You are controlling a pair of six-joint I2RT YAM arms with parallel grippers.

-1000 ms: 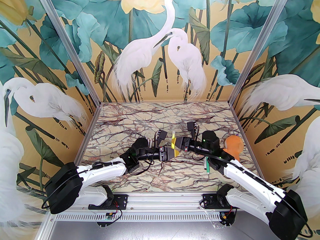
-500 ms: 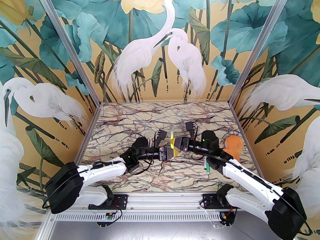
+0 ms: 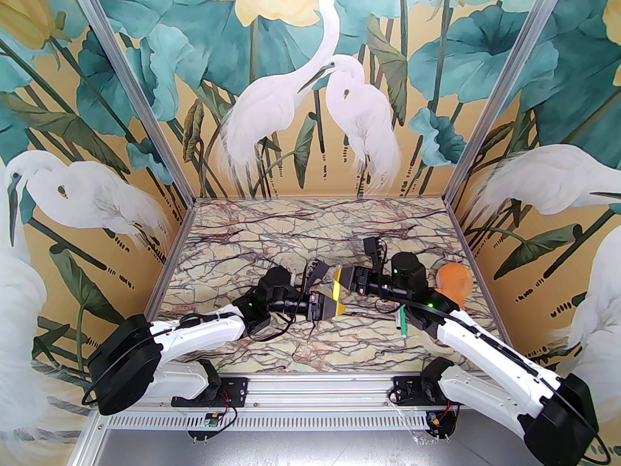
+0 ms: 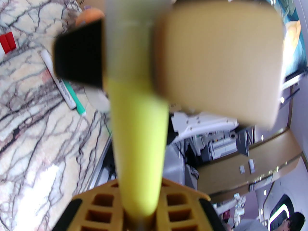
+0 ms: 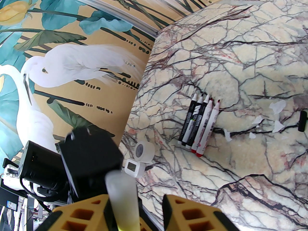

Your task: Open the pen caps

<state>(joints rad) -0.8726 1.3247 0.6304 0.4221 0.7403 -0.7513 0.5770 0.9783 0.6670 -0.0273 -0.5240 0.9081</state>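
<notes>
A yellow marker (image 4: 139,138) with a whitish translucent pen cap (image 4: 134,32) on it sits in my left gripper (image 4: 140,194), which is shut on the barrel. My right gripper (image 5: 134,206) stands around that cap (image 5: 121,189) with its jaws slightly apart and a gap on one side. From above, the left gripper (image 3: 339,307) and right gripper (image 3: 336,278) face each other mid-table. Two loose red pen caps (image 4: 7,41) lie on the marble. Several uncapped black and red markers (image 5: 199,124) lie side by side.
An orange plush toy (image 3: 453,282) sits at the right, with a green marker (image 3: 401,318) and a white marker (image 4: 55,76) near it. A tape roll (image 5: 144,150), a small white device (image 5: 134,168) and white scraps (image 5: 276,107) lie on the marble table (image 3: 310,357).
My left gripper has shut on the marker and drawn a little toward the near edge. My right gripper's jaws have loosened around the cap.
</notes>
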